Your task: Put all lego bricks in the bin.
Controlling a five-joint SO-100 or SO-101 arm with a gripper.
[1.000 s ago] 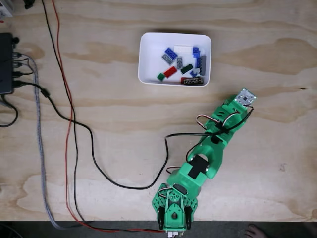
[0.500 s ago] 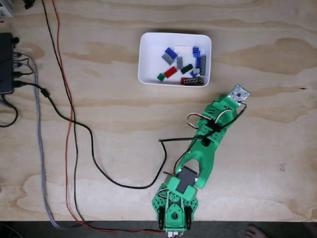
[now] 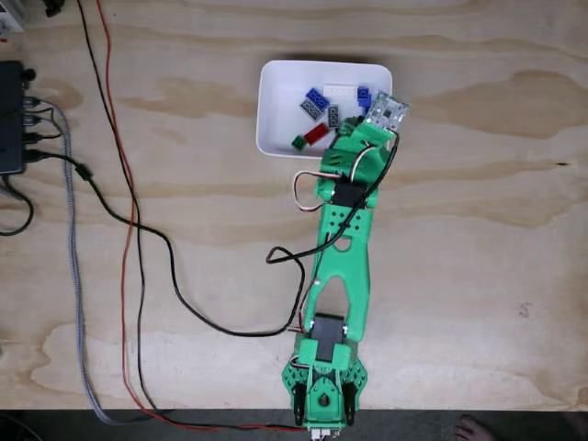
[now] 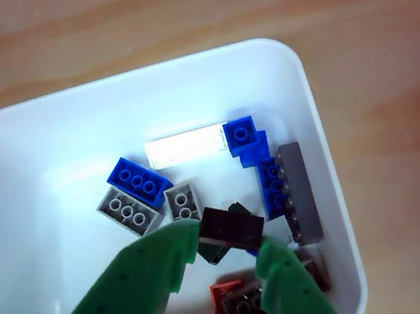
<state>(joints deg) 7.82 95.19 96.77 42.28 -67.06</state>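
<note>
Green claw (image 4: 228,245) fingers pinch a small black brick (image 4: 231,227) between their tips, and we see it held above the inside of the white bin (image 4: 18,197) in the other view. Under and around that brick we count more bricks lying on the bin floor: a blue one (image 4: 138,179) with a grey one (image 4: 130,212) touching it, a second small grey one (image 4: 184,202) just beside the claw's left finger (image 4: 152,272) as that view shows it, a white plate (image 4: 188,144) further back, a blue pair (image 4: 246,141) next to the plate, a long grey brick (image 4: 303,191) with a blue one (image 4: 272,185) against it near the bin wall, and a red piece (image 4: 220,296) with a dark one (image 4: 246,310) between the fingers' bases.

From the fixed view, we see the green arm (image 3: 338,266) stretched from its base at the table's near edge up to the bin (image 3: 276,101), its wrist covering the bin's lower right part. Blue, grey, red and green bricks (image 3: 315,115) show in the uncovered part of the bin. Left of the bin, black and red cables (image 3: 129,211) run across the plywood table (image 3: 487,230), and a black box (image 3: 11,115) sits at the far left edge.
</note>
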